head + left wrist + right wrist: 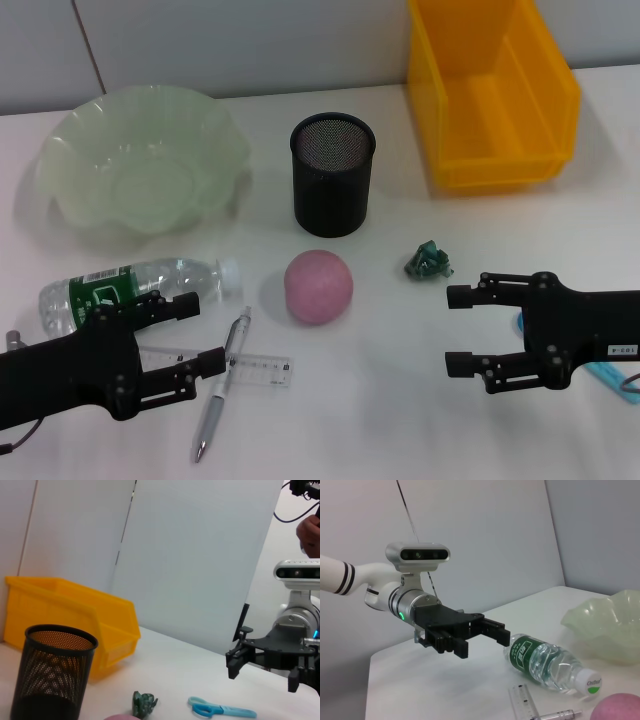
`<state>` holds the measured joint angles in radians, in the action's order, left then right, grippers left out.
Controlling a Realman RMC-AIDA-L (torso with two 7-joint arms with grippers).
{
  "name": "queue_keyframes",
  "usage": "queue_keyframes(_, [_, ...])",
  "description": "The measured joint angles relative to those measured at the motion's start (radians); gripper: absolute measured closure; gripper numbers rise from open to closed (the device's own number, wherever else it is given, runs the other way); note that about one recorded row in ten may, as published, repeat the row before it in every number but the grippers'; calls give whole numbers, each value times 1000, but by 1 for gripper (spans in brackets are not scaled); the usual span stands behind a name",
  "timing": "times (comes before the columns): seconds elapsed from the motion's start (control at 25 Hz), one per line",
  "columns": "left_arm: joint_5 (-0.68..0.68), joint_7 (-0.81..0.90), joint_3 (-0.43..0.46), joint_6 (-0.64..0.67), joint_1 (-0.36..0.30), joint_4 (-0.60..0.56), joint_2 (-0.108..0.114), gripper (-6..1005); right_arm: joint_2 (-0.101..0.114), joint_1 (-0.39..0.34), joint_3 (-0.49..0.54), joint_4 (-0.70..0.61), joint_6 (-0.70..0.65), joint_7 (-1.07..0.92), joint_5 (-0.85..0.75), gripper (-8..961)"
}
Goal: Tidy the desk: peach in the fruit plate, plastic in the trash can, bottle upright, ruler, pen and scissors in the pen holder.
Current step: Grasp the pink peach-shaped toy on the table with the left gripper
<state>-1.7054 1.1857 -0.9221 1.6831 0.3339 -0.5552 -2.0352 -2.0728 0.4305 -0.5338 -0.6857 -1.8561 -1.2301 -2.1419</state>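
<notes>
A pink peach (318,286) lies mid-table. A crumpled green plastic scrap (428,262) lies to its right. A clear bottle (130,287) with a green label lies on its side at the left. A pen (222,385) and a clear ruler (258,369) lie in front of it. Blue scissors (612,379) show partly under my right arm. The black mesh pen holder (332,175), the pale green fruit plate (70,160) and the yellow bin (490,95) stand at the back. My left gripper (208,332) is open over the ruler, beside the bottle. My right gripper (451,330) is open and empty, right of the peach.
The left wrist view shows the pen holder (52,672), the bin (75,615), the plastic (144,703) and the scissors (220,710). The right wrist view shows the left gripper (487,640), the bottle (547,662), the plate (610,630) and the ruler (522,702). A wall stands behind the table.
</notes>
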Motion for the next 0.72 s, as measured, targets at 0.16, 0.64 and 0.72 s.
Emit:
queue_keyframes(0.16, [0,3,16,0,1,-1,-4,218,-1,0,0,0,0,0,1,129])
queue_keyframes(0.64, [1,18,9,-25,96,-100,-38,219,-3,2,-1,3,0,0,0,129])
queue_keyframes(0.72, [1,18,-26,-64,131,-113,-40,220,-3,0,-1,3,0,0,0,129])
